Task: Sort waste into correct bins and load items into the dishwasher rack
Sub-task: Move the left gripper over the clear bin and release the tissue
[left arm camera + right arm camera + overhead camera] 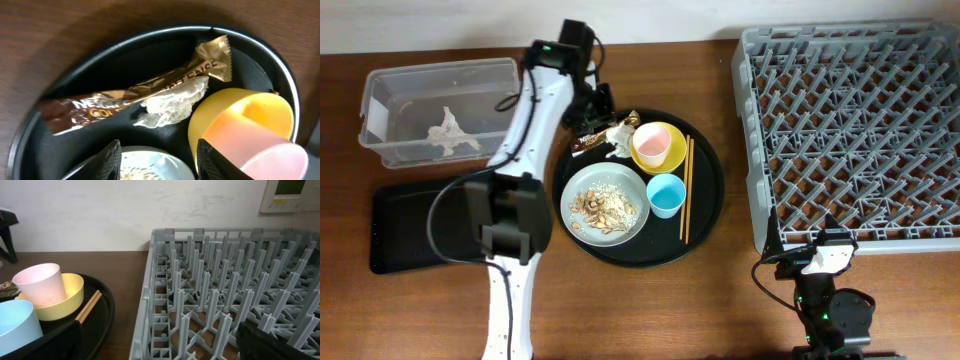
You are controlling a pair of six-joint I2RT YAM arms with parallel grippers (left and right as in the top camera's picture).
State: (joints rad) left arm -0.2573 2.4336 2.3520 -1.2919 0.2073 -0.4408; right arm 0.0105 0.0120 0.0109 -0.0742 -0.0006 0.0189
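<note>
Wood tabletop (650,310); round blk tray (708,195) w/ crinkly gold wrapper (135,95), crumpled tissue (172,102).

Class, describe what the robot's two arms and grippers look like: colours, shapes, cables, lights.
The left arm has slim white links joined by boxy black housings, a black cable looping beside it and a green light near the wrist. Its fingers are matt black. The right arm is mostly black with a white section and green lights.

Left arm (530,120) is sporting white links and chunky black joints; a black cable (431,222) is looping alongside. Right arm (832,300) is looking mostly black, green light (825,316) glowing.
</note>
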